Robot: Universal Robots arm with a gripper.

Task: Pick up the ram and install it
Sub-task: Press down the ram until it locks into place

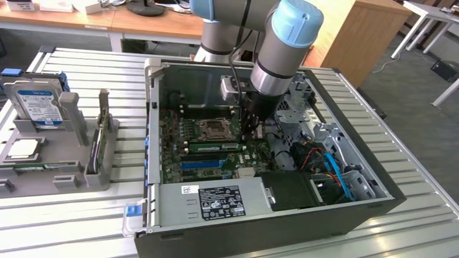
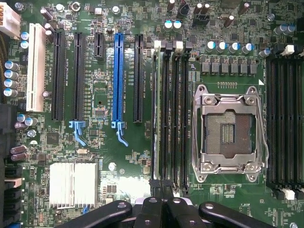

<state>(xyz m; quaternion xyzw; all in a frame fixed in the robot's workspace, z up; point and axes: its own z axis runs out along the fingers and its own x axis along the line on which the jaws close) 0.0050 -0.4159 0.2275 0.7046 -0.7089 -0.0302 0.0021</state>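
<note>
The ram (image 1: 213, 147) is a thin green stick standing on edge in a memory slot beside the CPU socket (image 1: 213, 128), inside the open computer case. From the wrist view I see the ram (image 2: 155, 114) edge-on as a pale line in the slot bank's outermost slot, on the side toward the blue slot (image 2: 117, 80). My gripper (image 1: 252, 129) hangs over the motherboard just past one end of the slot bank. Its black fingers (image 2: 151, 209) are pressed together with nothing between them, so the gripper (image 2: 162, 205) is shut and clear of the ram.
The case walls (image 1: 154, 123), drive cage (image 1: 315, 129) and power supply (image 1: 215, 201) box in the motherboard. On the exterior view's left, a grey fixture (image 1: 68, 172) holds a hard drive (image 1: 36, 105) and a CPU chip (image 1: 21, 149). Desks stand behind.
</note>
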